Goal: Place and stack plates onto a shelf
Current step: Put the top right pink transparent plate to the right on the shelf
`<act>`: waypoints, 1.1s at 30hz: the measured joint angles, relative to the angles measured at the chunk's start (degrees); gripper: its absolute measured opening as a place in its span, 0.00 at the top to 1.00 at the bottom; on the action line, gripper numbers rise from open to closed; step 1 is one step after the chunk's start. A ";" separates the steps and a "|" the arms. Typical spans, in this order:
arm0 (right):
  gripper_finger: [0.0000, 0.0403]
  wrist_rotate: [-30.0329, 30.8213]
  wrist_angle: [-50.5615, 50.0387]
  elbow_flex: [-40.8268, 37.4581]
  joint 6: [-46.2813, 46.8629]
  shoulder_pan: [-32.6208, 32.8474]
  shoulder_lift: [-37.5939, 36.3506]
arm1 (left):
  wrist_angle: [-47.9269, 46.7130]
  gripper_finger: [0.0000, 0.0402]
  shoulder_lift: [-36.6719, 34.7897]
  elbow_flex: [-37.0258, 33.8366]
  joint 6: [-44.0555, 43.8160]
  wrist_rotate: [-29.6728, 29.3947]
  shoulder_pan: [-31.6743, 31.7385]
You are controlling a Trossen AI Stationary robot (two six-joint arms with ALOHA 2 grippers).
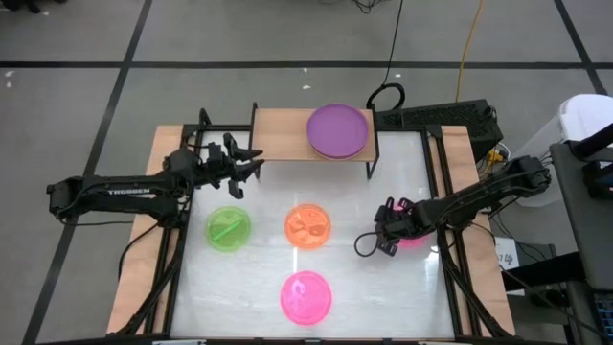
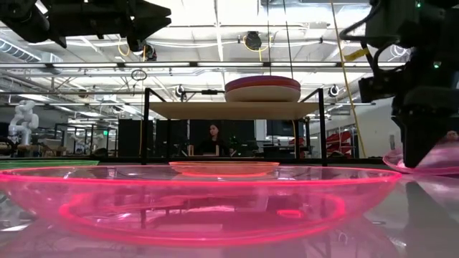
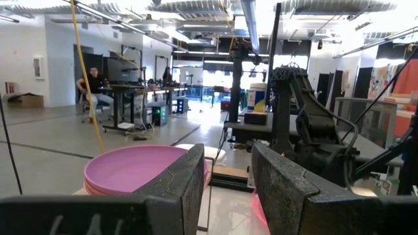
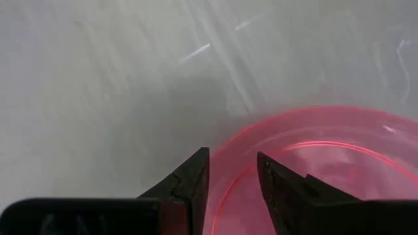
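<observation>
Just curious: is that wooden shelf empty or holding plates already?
Holding plates: a purple plate tops a stack on the shelf's right half; left half bare.

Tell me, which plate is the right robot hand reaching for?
The pink plate by the table's right edge. The right tool has its open fingers on either side of that plate's rim. The green plate, orange plate and other pink plate lie untouched.

Glossy translucent plastic plates; matt light-wood shelf on thin black metal legs; shiny white table; rough-textured dark fingers.
</observation>
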 joint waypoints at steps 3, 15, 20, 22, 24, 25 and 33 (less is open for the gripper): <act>0.72 0.08 0.00 -0.46 0.50 0.00 0.00 | 0.00 0.67 0.00 0.00 -0.01 0.00 0.00; 0.79 -1.84 3.13 -0.48 0.15 1.52 0.00 | 0.00 0.67 0.00 0.00 -0.07 -0.01 0.00; 0.78 -1.95 3.15 -0.48 0.70 3.07 0.00 | 0.00 0.67 0.00 0.02 -0.06 -0.02 0.00; 0.78 -1.97 3.16 -0.48 0.70 3.58 0.00 | 0.01 0.67 0.00 0.02 -0.07 -0.02 0.00; 0.77 -2.03 3.44 -0.48 0.70 4.01 0.00 | 0.00 0.67 0.00 0.02 -0.07 -0.02 0.00; 0.76 -2.31 3.69 -0.48 0.59 4.19 0.00 | 0.00 0.67 0.00 0.02 -0.07 -0.02 0.00; 0.70 -5.11 3.26 0.70 0.31 5.94 0.00 | -0.01 0.67 -0.02 0.02 -0.06 -0.02 0.00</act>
